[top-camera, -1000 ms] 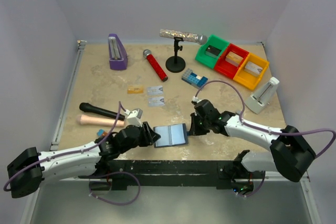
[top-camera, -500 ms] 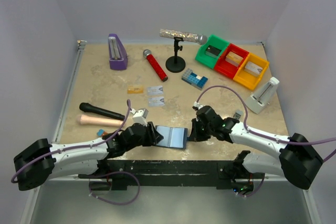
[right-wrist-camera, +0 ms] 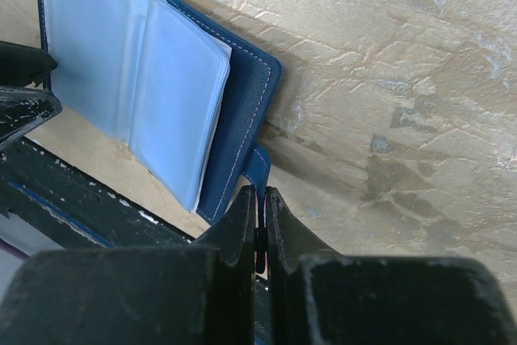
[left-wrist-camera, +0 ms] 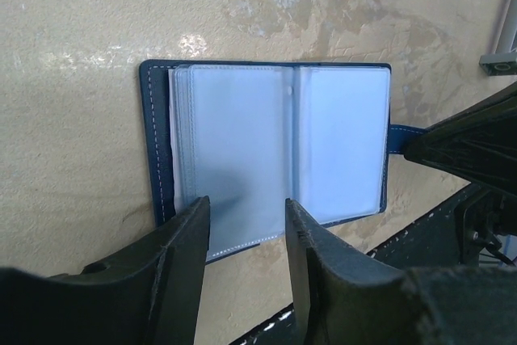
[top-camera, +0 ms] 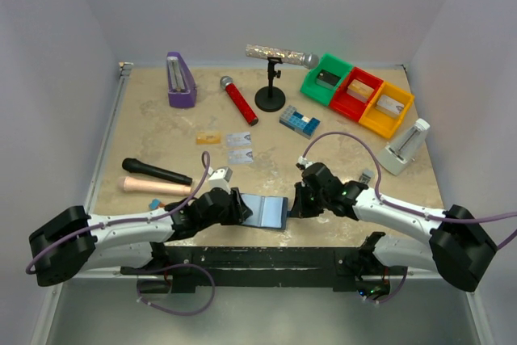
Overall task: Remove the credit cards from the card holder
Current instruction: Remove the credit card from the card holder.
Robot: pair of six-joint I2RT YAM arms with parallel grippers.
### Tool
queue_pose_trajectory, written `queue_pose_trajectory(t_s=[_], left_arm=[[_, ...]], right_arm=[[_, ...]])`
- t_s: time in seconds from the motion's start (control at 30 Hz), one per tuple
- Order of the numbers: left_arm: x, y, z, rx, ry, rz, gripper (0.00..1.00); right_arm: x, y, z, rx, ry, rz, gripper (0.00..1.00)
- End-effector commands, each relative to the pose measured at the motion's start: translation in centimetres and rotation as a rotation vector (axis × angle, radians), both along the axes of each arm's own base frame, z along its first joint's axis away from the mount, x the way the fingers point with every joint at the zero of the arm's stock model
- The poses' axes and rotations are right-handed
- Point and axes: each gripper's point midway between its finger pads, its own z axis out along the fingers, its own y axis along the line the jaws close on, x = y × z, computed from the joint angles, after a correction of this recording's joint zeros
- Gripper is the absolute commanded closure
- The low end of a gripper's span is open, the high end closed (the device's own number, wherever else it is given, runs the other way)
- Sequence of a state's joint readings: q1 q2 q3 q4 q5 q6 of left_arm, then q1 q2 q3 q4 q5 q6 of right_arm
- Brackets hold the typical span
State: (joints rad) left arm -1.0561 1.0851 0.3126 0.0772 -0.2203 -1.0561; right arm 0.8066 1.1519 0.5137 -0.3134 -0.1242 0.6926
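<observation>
The card holder (top-camera: 265, 209) lies open at the table's near edge, pale blue pockets up; it also shows in the left wrist view (left-wrist-camera: 266, 159) and the right wrist view (right-wrist-camera: 145, 78). No card shows in its pockets. My left gripper (top-camera: 238, 206) is open, its jaws (left-wrist-camera: 246, 216) straddling the holder's near left edge. My right gripper (top-camera: 294, 199) is shut on the holder's closure tab (right-wrist-camera: 257, 166) at its right side. Three credit cards lie farther back on the table: one gold (top-camera: 208, 138) and two silver (top-camera: 239, 138) (top-camera: 240, 155).
A black microphone (top-camera: 157, 171) and a peach handle (top-camera: 153, 187) lie at the left. A small orange-and-blue block (top-camera: 155, 204) sits by the left arm. Farther back are a red microphone (top-camera: 239, 100), a mic stand (top-camera: 271, 94), a blue-white brick block (top-camera: 300, 121) and coloured bins (top-camera: 358, 94).
My left arm has lowered slightly, keeping its open jaws at the holder's left edge. The right gripper dropped slightly nearer and stays on the tab.
</observation>
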Motion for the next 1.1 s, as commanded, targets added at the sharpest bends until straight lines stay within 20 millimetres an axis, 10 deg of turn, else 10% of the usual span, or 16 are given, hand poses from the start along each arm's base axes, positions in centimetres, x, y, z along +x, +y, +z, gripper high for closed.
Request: queue_pose_trajectory(t_s=[0.0,1.07], left_arm=[[0.7,-0.6,1.3,-0.014,-0.022,0.011,0.53],[-0.2,-2.4,0.8,-0.065,0.000,-0.072,0.52]], right_arm=[[0.1,0.6,0.3,0.029,-0.010,0.005,1.00],[0.0,1.5,0.1,0.048,0.017,0.031,1.00]])
